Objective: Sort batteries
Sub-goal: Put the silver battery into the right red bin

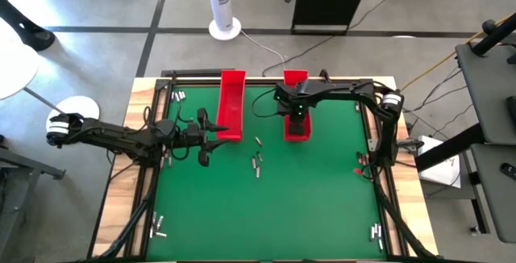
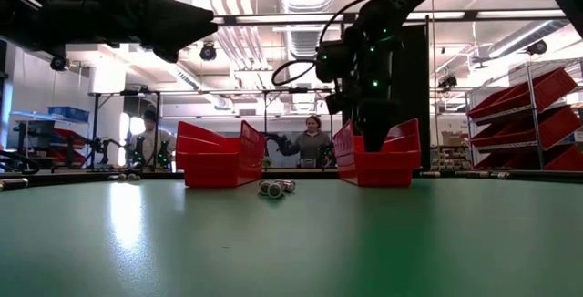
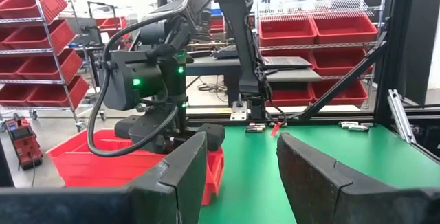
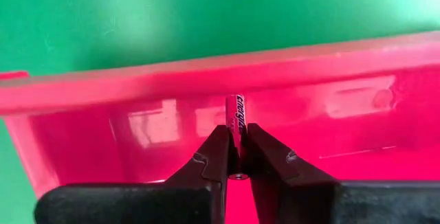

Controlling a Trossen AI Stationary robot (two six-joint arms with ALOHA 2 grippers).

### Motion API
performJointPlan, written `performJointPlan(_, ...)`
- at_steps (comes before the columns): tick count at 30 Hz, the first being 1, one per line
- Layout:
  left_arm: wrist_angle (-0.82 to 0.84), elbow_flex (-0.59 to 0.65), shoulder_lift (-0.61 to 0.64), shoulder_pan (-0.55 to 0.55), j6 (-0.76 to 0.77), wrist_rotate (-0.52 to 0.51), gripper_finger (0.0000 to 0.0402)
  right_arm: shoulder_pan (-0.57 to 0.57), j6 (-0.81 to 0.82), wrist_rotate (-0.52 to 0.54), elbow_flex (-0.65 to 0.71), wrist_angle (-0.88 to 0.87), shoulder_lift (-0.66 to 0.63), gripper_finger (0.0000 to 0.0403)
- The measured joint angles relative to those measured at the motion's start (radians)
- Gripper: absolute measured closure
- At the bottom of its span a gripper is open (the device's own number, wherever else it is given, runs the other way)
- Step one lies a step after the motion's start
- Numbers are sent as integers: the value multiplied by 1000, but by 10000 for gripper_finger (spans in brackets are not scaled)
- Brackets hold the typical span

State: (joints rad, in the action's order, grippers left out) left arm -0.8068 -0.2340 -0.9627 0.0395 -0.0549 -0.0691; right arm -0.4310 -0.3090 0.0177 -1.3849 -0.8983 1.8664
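The right gripper (image 4: pixel 235 157) pinches one battery (image 4: pixel 236 116) above the right red tray (image 1: pixel 295 110): the drop-off step. Next it should release. More batteries (image 1: pixel 256 164) lie mid-table beside the left gripper (image 1: pixel 203 140), its jaws spread.

R arm (image 1: pixel 297 111) over right red tray (image 1: pixel 295 81); batteries (image 1: pixel 256 163), maybe four, mid-mat.

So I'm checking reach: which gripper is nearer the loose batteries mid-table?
Left. The left gripper hovers just beside the loose batteries; the right gripper hangs over the right red tray, holding a battery.
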Motion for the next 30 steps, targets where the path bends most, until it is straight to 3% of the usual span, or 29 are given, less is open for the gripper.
performJointPlan(21,-22,0,0,0,-5,-4,244,-54,-74,2,70,80,-1,374)
performJointPlan(30,-24,0,0,0,-7,-4,244,-54,-92,-46,77,108,-1,374)
